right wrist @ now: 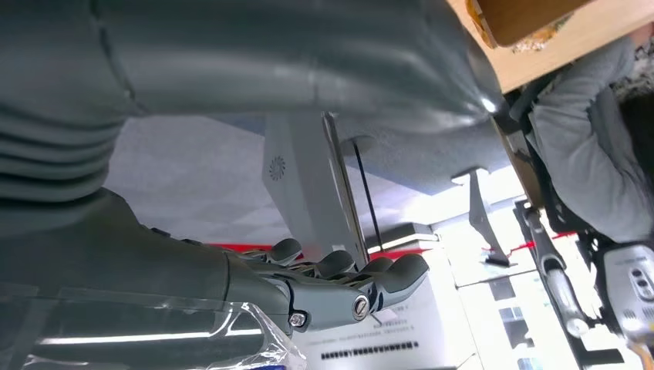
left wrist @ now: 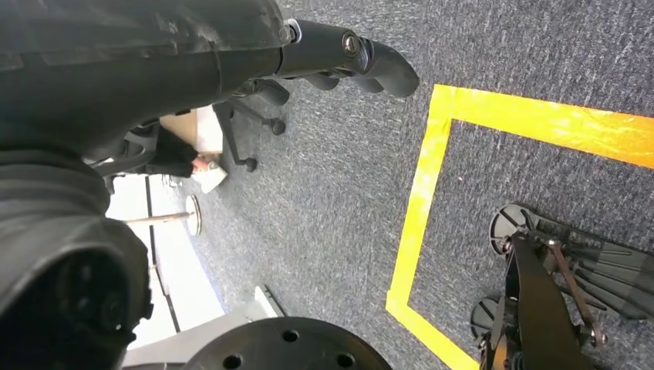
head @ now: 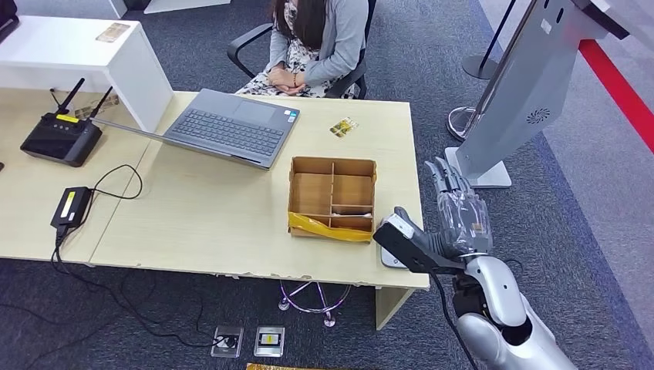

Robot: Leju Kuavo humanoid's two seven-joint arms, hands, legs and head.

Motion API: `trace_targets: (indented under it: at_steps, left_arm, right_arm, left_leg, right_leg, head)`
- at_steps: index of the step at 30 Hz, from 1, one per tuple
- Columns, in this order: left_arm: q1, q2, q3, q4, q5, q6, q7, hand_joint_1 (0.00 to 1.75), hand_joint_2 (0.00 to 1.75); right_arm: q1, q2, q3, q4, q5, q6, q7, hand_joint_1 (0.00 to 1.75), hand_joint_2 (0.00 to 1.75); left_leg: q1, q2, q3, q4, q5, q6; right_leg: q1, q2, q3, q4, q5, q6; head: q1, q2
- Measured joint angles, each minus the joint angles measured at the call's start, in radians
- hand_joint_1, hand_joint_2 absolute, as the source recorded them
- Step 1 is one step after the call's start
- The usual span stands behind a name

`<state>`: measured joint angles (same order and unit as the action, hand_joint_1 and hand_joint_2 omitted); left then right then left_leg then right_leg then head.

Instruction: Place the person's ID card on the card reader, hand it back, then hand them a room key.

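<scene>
Our right hand (head: pixel 456 210) hangs off the tabletop's (head: pixel 216 223) near right corner, fingers stretched out and apart, holding nothing; the right wrist view agrees, with the fingers (right wrist: pixel 339 266) loosely extended against the background. Our left hand (left wrist: pixel 339 58) hangs low over the grey carpet with nothing in it, fingers loosely extended. Just beside the right wrist, at the tabletop's edge, a pale flat device (head: pixel 392 258) peeks out from under the arm, and we judge this to be the card reader, though most of it is hidden. The ID card (head: pixel 344 126) lies on the tabletop near the far edge, beyond the cardboard divider box (head: pixel 332 198) and in front of the seated person (head: pixel 312 46), whose hands are folded in their lap. So the step in hand is the first reach. To do it well, we should carry the right hand forward along the right side of the box, not over its walls, come down flat on the card, and drag or pinch it by an edge, since a thin card lying flush gives fingers little to catch.
</scene>
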<state>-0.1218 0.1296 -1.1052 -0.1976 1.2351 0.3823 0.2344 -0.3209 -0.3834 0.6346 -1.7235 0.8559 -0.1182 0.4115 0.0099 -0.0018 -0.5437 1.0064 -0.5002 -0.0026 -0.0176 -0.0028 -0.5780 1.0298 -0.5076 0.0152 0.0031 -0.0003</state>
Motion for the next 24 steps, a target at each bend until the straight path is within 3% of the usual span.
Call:
trace_targets:
  at_steps: [12, 24]
  left_arm:
    - [-0.002, -0.044, 0.004, 0.000, 0.012, 0.052, 0.024, 0.00, 0.00]
    - [-0.005, -0.075, 0.004, 0.000, 0.012, 0.076, 0.031, 0.00, 0.00]
  right_arm:
    - [0.027, 0.041, 0.085, -0.005, 0.053, -0.037, -0.025, 0.00, 1.75]
    - [-0.010, 0.113, 0.193, 0.081, 0.102, 0.000, -0.042, 0.00, 1.75]
  left_leg:
    - [0.000, 0.000, -0.001, 0.000, 0.000, 0.000]
    - [0.000, -0.001, -0.001, 0.000, 0.000, 0.000]
  right_leg:
    - [0.000, 0.000, 0.000, 0.000, 0.000, 0.000]
    - [0.000, 0.000, 0.000, 0.000, 0.000, 0.000]
  head:
    - [0.000, 0.000]
    - [0.000, 0.000]
